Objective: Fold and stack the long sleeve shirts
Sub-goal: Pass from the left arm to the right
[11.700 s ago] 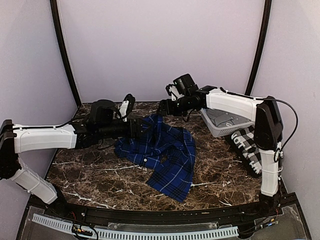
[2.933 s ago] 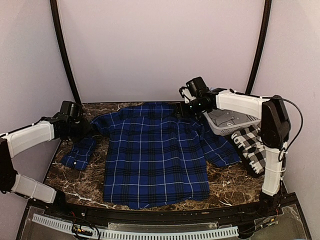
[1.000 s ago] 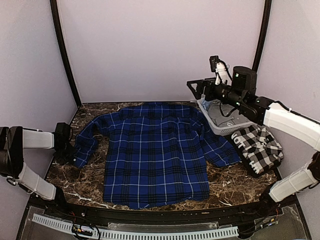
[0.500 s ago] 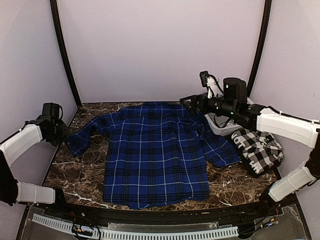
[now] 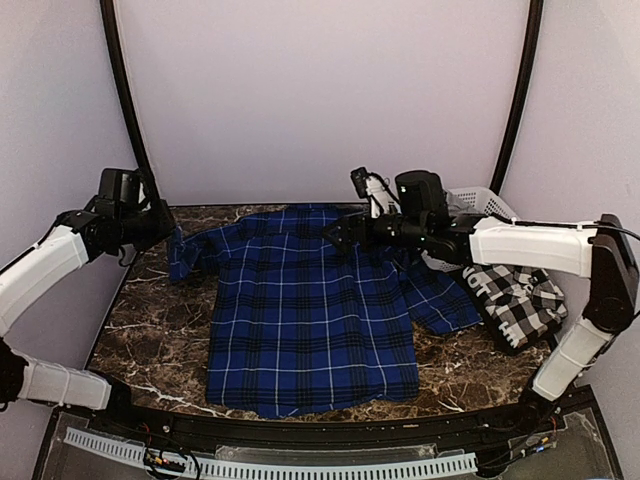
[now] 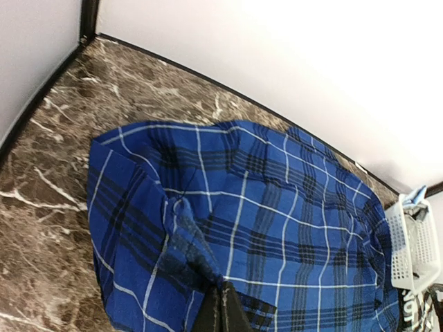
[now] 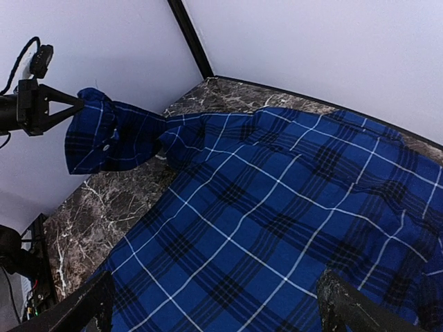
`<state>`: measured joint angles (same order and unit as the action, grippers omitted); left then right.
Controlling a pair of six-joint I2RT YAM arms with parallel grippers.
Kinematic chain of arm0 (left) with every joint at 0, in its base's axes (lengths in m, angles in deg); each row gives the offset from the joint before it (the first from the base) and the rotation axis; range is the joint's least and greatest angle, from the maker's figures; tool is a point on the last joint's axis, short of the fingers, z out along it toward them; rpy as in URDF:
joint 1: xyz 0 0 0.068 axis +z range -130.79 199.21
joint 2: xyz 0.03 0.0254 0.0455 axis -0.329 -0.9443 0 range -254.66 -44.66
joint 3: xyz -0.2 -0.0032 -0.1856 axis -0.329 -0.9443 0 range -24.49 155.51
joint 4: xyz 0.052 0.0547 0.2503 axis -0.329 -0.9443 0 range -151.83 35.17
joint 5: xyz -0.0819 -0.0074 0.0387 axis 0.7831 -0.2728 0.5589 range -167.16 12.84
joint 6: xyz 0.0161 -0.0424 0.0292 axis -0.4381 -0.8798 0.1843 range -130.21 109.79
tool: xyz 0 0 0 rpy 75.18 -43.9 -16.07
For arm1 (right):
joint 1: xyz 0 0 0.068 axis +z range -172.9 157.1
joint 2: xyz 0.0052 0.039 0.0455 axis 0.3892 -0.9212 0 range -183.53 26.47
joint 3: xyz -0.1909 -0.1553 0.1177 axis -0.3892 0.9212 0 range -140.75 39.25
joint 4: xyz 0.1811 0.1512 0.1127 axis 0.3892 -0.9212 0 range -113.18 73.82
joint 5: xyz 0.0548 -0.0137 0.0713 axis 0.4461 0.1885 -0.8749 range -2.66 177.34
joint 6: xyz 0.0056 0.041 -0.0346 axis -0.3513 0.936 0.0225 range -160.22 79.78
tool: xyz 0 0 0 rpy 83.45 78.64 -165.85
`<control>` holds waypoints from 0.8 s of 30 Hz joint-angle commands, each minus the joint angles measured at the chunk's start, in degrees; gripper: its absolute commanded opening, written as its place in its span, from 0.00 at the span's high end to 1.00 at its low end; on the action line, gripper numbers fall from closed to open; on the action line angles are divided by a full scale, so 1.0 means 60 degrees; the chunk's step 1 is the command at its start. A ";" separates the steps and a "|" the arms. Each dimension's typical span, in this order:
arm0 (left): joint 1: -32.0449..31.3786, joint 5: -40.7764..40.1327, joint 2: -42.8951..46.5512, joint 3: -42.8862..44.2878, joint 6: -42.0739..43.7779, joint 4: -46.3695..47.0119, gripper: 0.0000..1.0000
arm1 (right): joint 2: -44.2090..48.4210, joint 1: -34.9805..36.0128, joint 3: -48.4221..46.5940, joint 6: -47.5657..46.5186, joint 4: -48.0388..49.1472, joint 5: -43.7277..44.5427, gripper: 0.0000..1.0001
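Observation:
The royal blue plaid long sleeve shirt lies spread flat in the middle of the marble table, collar toward the back wall. Its left sleeve is raised off the table, pinched by my left gripper, which is shut on the cloth; the closed fingertips show at the bottom of the left wrist view. My right gripper hovers open above the shirt's upper chest with nothing between its fingers. The black-and-white check shirt lies crumpled at the right edge.
A white plastic basket stands at the back right behind my right arm, also seen in the left wrist view as the basket. Bare marble shows to the left of the shirt. Black frame posts rise at the back corners.
My left gripper has closed on the left sleeve's end and lifted it up and toward the back. My right arm has swung left to above the shirt's collar area.

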<state>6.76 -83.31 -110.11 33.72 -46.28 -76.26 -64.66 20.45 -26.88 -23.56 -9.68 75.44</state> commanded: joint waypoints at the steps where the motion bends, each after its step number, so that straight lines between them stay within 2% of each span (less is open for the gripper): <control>1: -0.0669 0.0936 -0.0539 0.0149 -0.0833 0.0854 1.00 | -0.0739 0.0498 -0.0825 0.0516 0.0600 -0.0281 0.01; 10: -0.1670 0.1678 -0.1955 0.0497 -0.1797 0.2043 1.00 | -0.2975 0.1190 -0.2702 0.1472 0.0444 -0.0780 0.01; 24: -0.2275 0.2047 -0.3039 0.0993 -0.2116 0.2624 1.00 | -0.5602 0.1715 -0.5015 0.3051 0.0208 -0.2140 0.03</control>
<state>-5.88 -72.10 -127.94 37.44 -58.65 -62.60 -95.81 30.11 -52.60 -8.41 -9.13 65.30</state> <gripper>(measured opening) 0.005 0.975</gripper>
